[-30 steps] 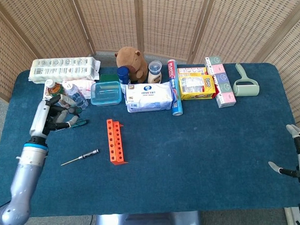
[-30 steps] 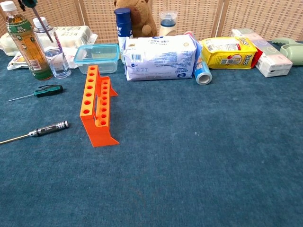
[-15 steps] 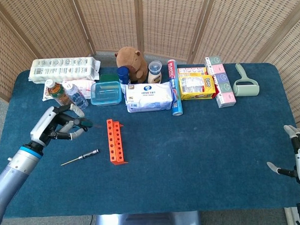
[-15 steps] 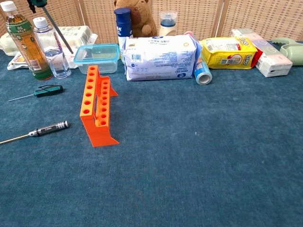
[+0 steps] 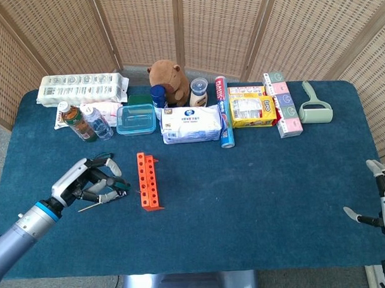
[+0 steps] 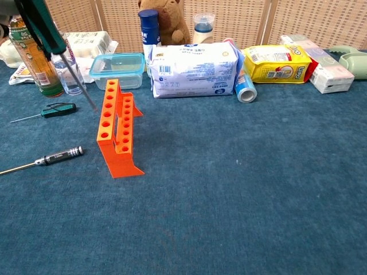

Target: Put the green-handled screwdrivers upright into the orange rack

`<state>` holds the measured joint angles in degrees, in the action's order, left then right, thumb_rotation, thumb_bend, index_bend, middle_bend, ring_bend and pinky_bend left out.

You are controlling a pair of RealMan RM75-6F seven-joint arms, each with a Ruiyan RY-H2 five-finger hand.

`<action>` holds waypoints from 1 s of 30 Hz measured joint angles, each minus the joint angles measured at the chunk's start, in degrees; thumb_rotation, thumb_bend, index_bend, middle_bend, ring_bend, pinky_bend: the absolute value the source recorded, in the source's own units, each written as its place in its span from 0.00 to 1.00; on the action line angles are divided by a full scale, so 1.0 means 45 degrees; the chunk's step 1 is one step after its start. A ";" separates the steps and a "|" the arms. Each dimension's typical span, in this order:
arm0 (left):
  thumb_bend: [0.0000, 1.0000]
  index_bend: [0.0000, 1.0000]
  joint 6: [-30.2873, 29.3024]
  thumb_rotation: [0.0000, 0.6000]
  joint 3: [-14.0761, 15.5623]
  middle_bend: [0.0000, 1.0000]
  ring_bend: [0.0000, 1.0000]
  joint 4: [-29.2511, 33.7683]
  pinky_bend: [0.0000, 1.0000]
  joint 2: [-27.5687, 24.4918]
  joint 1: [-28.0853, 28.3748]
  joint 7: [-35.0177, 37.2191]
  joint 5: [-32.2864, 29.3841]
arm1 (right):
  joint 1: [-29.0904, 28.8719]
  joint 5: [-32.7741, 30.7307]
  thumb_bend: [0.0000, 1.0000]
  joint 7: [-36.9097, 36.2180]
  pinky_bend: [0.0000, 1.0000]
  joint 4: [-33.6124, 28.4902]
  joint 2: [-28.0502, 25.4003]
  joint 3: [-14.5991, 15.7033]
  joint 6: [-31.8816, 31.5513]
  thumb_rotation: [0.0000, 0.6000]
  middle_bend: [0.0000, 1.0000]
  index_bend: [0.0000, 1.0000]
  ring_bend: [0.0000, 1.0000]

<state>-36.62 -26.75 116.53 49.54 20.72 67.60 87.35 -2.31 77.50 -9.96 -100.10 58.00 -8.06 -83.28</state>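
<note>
Orange rack (image 5: 148, 181) sits on the blue table (image 5: 257, 198), a bit left of centre. Head view: left hand (image 5: 92, 182) hovers just left of the rack, fingers curled round a green-handled screwdriver (image 5: 118, 182), its shaft poking out toward the rack. A black-handled screwdriver (image 5: 106, 201) lies on the cloth under the hand, partly hidden. Right hand (image 5: 383, 197) at the far right edge, fingers spread, holding nothing. Back row: egg carton (image 5: 83, 88), two bottles (image 5: 84, 121), clear box (image 5: 136, 119), plush toy (image 5: 168, 75), wipes pack (image 5: 192, 124), yellow packet (image 5: 251, 110), lint roller (image 5: 316, 105).

Chest view: held screwdriver (image 6: 49, 40) comes in from the top left, tilted, green and black handle high, thin shaft slanting down, tip just left of the rack's (image 6: 117, 134) top edge, not in a hole. Hand itself barely in frame here. Second green-handled screwdriver (image 6: 54, 110) lies flat on the table, left of the rack, near the bottles (image 6: 40, 54). Black-handled screwdriver (image 6: 57, 156) flat in front of it. Rack holes I can see are all empty.
</note>
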 measured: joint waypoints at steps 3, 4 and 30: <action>0.42 0.63 -0.0262 1.00 0.0320 0.96 0.97 -0.0150 1.00 0.0059 0.0196 0.0120 0.0187 | 0.0018 -0.0022 0.08 -0.0096 0.00 0.0013 -0.0044 -0.0013 -0.0008 1.00 0.06 0.06 0.00; 0.42 0.63 -0.0360 1.00 0.0371 0.96 0.97 -0.0168 1.00 0.0058 0.0235 0.0117 0.0205 | 0.0023 -0.0030 0.08 -0.0129 0.00 0.0018 -0.0057 -0.0019 -0.0011 1.00 0.06 0.06 0.00; 0.42 0.63 -0.1702 1.00 0.1519 0.96 0.97 -0.0562 1.00 0.0383 0.1136 -0.2245 -0.1636 | 0.0054 -0.0091 0.08 -0.0208 0.00 -0.0055 -0.0164 -0.0025 0.0005 1.00 0.06 0.06 0.00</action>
<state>-44.28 -19.91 114.00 51.26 25.83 57.50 79.98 -2.07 77.09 -10.89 -100.35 57.26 -8.18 -83.26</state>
